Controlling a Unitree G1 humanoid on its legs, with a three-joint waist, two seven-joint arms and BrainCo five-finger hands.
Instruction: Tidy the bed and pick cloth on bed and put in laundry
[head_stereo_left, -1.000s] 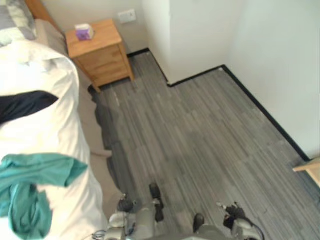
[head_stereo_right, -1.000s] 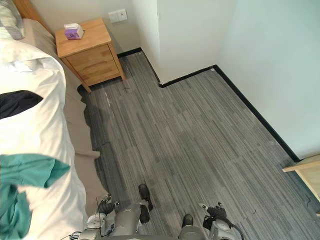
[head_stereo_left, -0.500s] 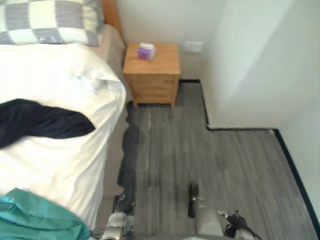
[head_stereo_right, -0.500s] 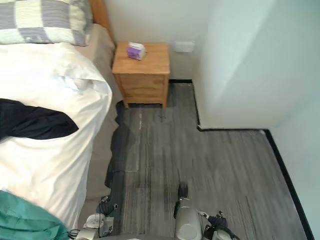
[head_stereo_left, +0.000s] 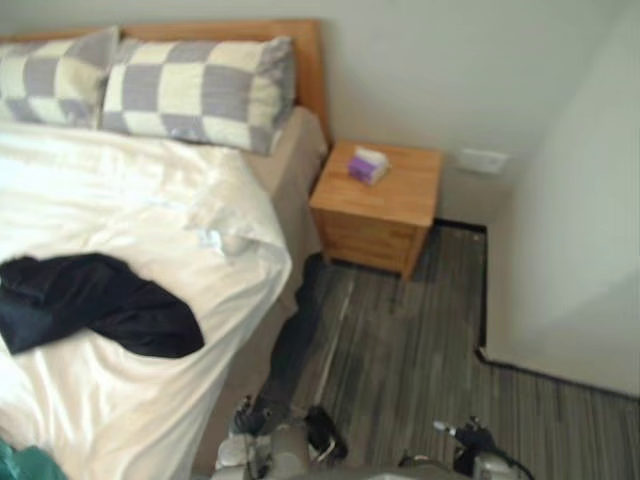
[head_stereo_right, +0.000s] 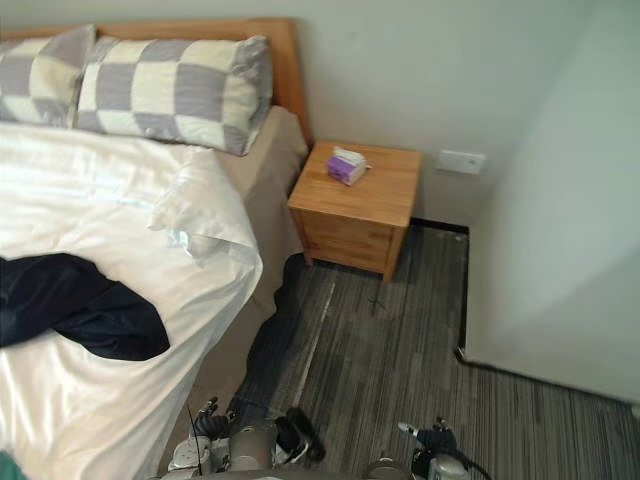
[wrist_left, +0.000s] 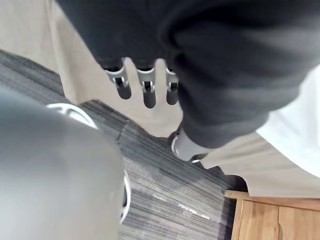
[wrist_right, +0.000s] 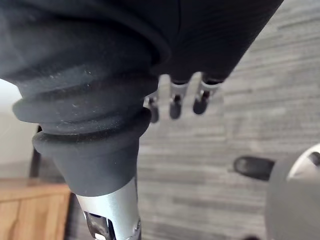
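While the dark cloth (head_stereo_left: 100, 300) lies on the bed (head_stereo_left: 120, 200), left hand (wrist_left: 147, 89) and right hand (wrist_right: 175, 100) hang loose-fingered, empty.

I count one bed (head_stereo_left: 295, 175), one white duvet (head_stereo_left: 110, 200) and two checked pillows (head_stereo_left: 50, 78) (head_stereo_left: 195, 88). There are two loose cloths: one dark cloth (head_stereo_left: 100, 305) and one teal cloth (head_stereo_left: 15, 468). Then one wooden nightstand (head_stereo_left: 375, 215), one tissue box (head_stereo_left: 368, 165), one wall plate (head_stereo_left: 483, 160), and two robot hands, the left hand (wrist_left: 146, 90) and the right hand (wrist_right: 175, 100).
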